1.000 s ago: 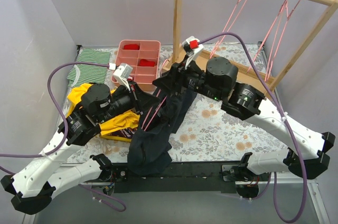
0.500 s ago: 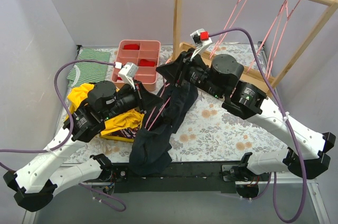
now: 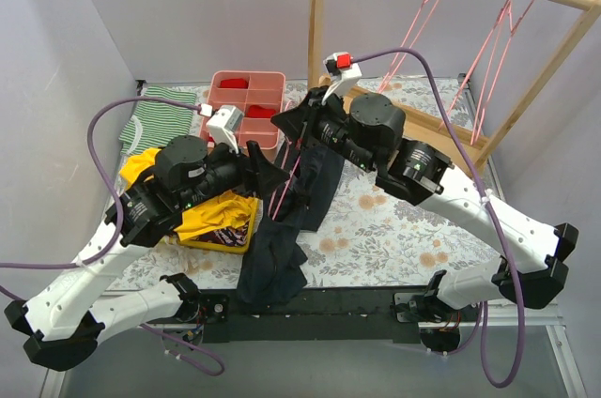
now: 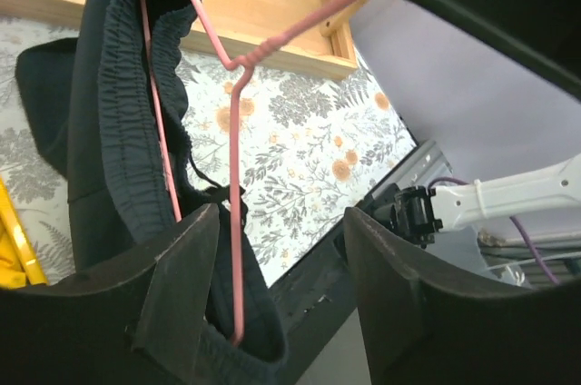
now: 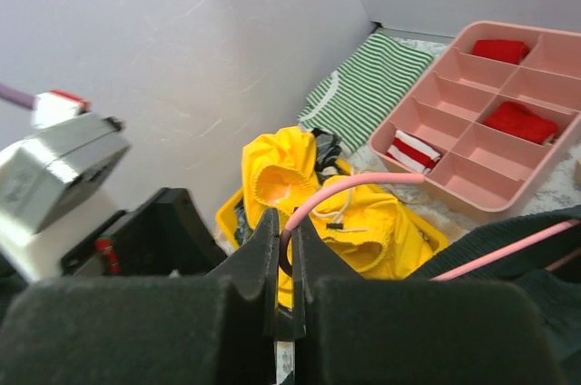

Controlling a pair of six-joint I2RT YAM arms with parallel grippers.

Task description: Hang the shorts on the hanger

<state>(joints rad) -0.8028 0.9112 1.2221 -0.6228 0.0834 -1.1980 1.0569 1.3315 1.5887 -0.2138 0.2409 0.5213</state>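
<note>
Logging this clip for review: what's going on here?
The right gripper is shut on the hook of a thin pink wire hanger, holding it above the table. Limp dark navy shorts hang from it, one wire arm running along the elastic waistband. The left gripper is open around the wire and fabric, gripping nothing.

We find shorts hanging mid-surface, lower end over its near edge | hanger inside their waistband | compartment tray behind-left, striped cloth left of it, jacket before the cloth | rack far right, spare hangers on its rail
</note>
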